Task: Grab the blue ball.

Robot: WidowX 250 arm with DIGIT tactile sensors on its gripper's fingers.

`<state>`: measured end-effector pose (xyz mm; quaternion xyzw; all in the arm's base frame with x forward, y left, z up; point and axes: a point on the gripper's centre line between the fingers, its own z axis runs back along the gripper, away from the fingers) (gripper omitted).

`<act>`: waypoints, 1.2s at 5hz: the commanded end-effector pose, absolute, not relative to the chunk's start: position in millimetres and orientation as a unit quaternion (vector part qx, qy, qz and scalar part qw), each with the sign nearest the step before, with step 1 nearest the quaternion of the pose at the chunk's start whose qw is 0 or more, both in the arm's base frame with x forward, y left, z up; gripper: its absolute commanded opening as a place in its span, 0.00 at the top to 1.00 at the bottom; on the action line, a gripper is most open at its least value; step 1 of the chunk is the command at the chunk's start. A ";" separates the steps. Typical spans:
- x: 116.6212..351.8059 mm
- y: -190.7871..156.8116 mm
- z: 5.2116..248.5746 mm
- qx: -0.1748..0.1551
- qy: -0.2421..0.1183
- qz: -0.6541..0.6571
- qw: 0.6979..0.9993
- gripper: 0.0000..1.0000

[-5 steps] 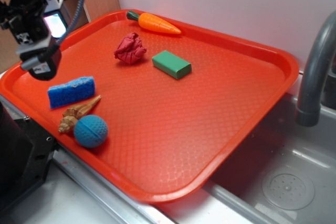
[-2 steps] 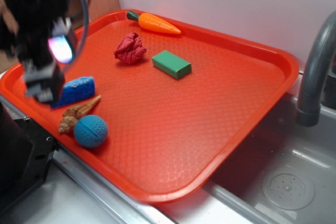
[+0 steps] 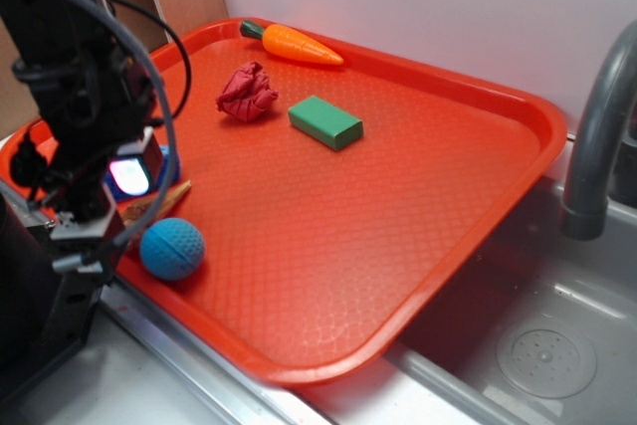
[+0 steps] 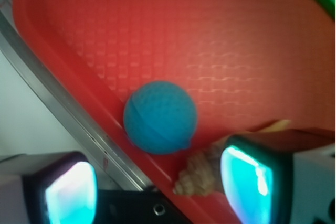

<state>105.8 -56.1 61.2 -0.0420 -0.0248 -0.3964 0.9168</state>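
Blue ball (image 3: 172,248), teal and dimpled with a seam groove, rests free on the orange tray (image 3: 398,206) near the tray's front-left rim; nothing grips it. In the wrist view the ball (image 4: 160,117) lies ahead of the hand (image 4: 157,187), slightly beyond the line joining the two fingers, roughly centred between them. A shell (image 4: 202,174) lies just beside the ball on the right, in front of the right finger (image 4: 247,184); whether shell and ball touch cannot be told. The left finger (image 4: 68,192) hangs over the tray rim and the metal edge outside it.

Hand state: spread wide, holding nothing, the gap broader than the ball.

In the exterior view the arm stands over the tray's left corner, its lower part hiding most of the sponge. Farther back on the tray, well apart from the ball, lie a crumpled red cloth (image 3: 246,93), a green block (image 3: 325,121) and a toy carrot (image 3: 297,44). A sink (image 3: 537,345) and faucet (image 3: 597,136) lie to the right.

Progress, as judged: the approach is largely made and the hand is aligned; descent around the ball, closure and lift remain. The shell may interfere with the right finger.
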 end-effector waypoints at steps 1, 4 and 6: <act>130.3 -67.1 29.9 -0.049 -0.016 -0.423 0.905 0.05; 130.4 -54.5 45.6 -0.027 0.003 -0.363 0.931 1.00; 145.5 21.5 143.3 0.042 -0.011 -0.146 0.988 1.00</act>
